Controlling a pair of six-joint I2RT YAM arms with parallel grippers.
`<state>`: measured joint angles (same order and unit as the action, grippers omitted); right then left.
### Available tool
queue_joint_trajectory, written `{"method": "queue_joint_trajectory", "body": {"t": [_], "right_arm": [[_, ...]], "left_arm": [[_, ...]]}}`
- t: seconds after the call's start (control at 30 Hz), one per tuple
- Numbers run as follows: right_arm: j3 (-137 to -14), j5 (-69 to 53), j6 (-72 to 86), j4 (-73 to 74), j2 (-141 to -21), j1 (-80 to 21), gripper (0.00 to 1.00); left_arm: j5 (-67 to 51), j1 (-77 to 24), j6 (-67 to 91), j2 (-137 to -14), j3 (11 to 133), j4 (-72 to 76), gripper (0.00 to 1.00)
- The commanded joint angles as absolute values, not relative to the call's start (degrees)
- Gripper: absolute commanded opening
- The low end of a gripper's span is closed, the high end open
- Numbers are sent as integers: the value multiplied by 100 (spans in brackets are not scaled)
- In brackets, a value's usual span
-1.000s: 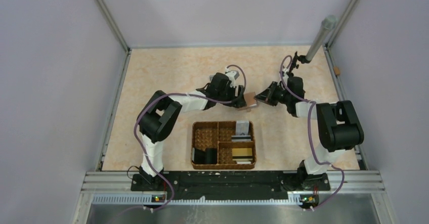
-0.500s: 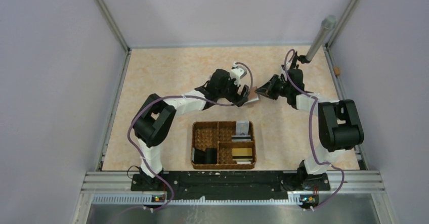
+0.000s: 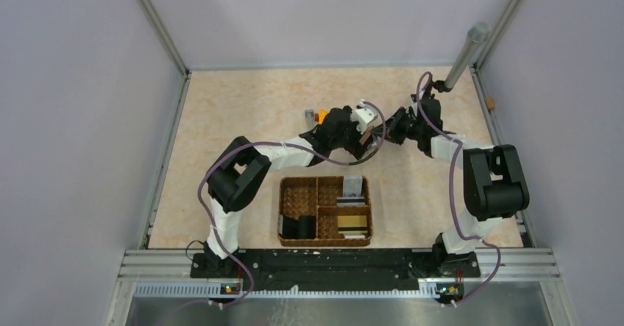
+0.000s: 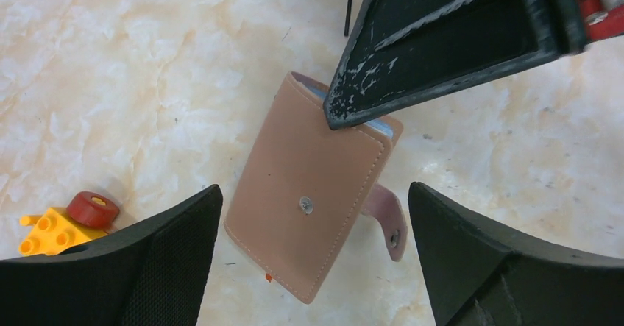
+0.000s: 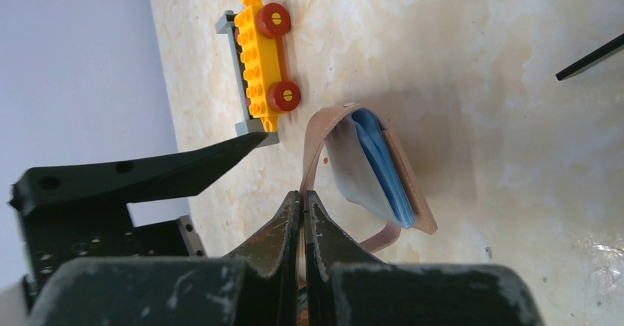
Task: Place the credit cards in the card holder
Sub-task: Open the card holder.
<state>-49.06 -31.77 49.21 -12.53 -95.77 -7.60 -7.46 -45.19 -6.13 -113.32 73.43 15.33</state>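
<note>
Beige marbled tabletop (image 3: 221, 120), grey walls on three sides. Nearest the arm bases: woven basket (image 3: 298, 193), credit cards (image 3: 352, 221) in its two right-hand cells, grey in the far one, gold in the near one; black block (image 3: 298, 227) in the near-left cell.

Beyond the basket, mid-table: card holder (image 4: 294, 238), between both grippers. From the left wrist: brown outer face up, snap stud at centre, long axis running lower left to upper right of that view, open mouth with light blue edge at the upper-right end, strap with second snap sticking out of the right-hand long side.

Left gripper (image 4: 313, 192) spread wide, one finger either side of the holder, gripping nothing. Right gripper (image 5: 302, 197) fully closed, pinching the thin edge of one brown cover; covers parted, blue sleeves fanned between.

Hard to make out: holder almost wholly hidden under the grippers from overhead; its top corner covered by the right fingertips in the left wrist view; pale grey sheet inside, card or sleeve, cannot tell; resting on the table or lifted, cannot tell.

Farther off, left of the holder: yellow toy car (image 5: 263, 62), red wheels.
</note>
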Motion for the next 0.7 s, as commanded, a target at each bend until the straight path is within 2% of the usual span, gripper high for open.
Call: {"method": "queue_joint_trajectory", "body": {"t": [0.0,0.13,0.33,0.43,0.47,0.6,0.67], "right_arm": [[-5202,-3214,5016,-1315,-9440,-770,0],[-5228,-3202,4976,-1246,-9413,-768,0],[-5203,-3078,4832,-1166,-9325,-773,0],[-5286,-2875,4587,-902,-9221,-768,0],[-5324,-2782,4486,-776,-9186,-773,2],[-5421,-2358,4131,-409,-8952,-769,23],[-5396,-2214,4000,-366,-8771,-771,29]], "left_arm": [[26,-4676,-1048,-11598,7591,1838,92],[864,-4786,-1268,-11657,7385,2309,62],[1151,-4854,-1390,-11636,7174,2771,18],[1493,-4851,-1191,-11618,7221,2769,0],[1560,-4857,-1162,-11594,7229,2756,0],[1760,-4824,-762,-11454,7469,2341,0],[1777,-4758,-402,-11420,7763,1819,0]]}}
